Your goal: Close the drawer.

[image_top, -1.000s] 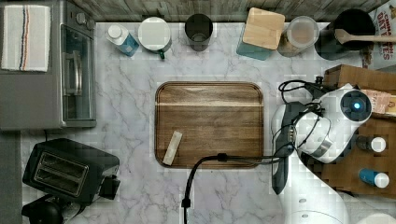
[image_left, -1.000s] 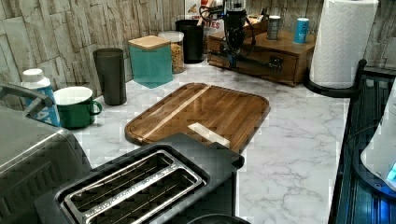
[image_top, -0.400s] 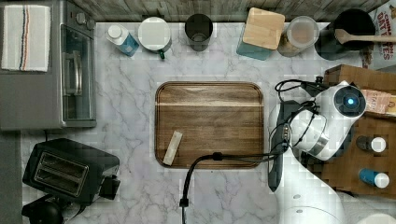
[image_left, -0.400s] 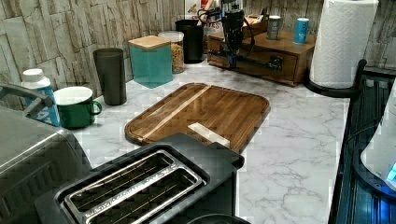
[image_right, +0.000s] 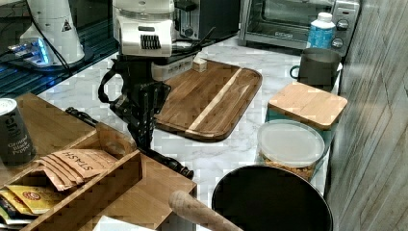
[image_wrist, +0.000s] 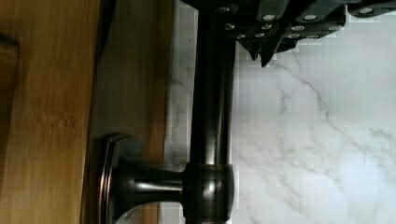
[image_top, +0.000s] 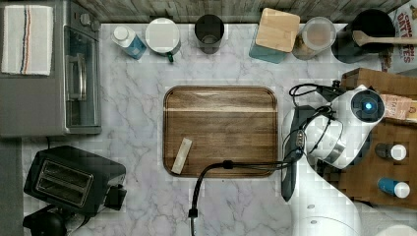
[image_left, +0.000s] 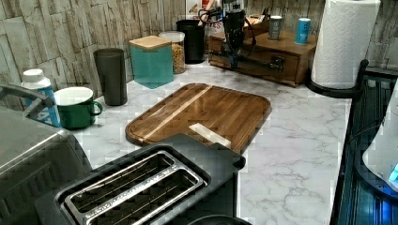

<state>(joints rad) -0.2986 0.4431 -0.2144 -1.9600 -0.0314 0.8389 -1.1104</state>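
The black hand (image_right: 144,137), grip state unclear, sits at the medium-brown wooden drawer's (image_right: 166,180) dark bar handle (image_wrist: 212,116); the rounded dark wooden tray (image_top: 220,130) lies at the top view's centre on the marble worktop (image_top: 142,73).

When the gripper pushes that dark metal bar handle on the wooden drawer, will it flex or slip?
Probably stiff: the dark metal bar handle looks thick and joins the wooden drawer front by a solid flared post. Its smooth, glossy, round surface may let the gripper slide along it. The drawer itself should likely glide straight rather than tip.
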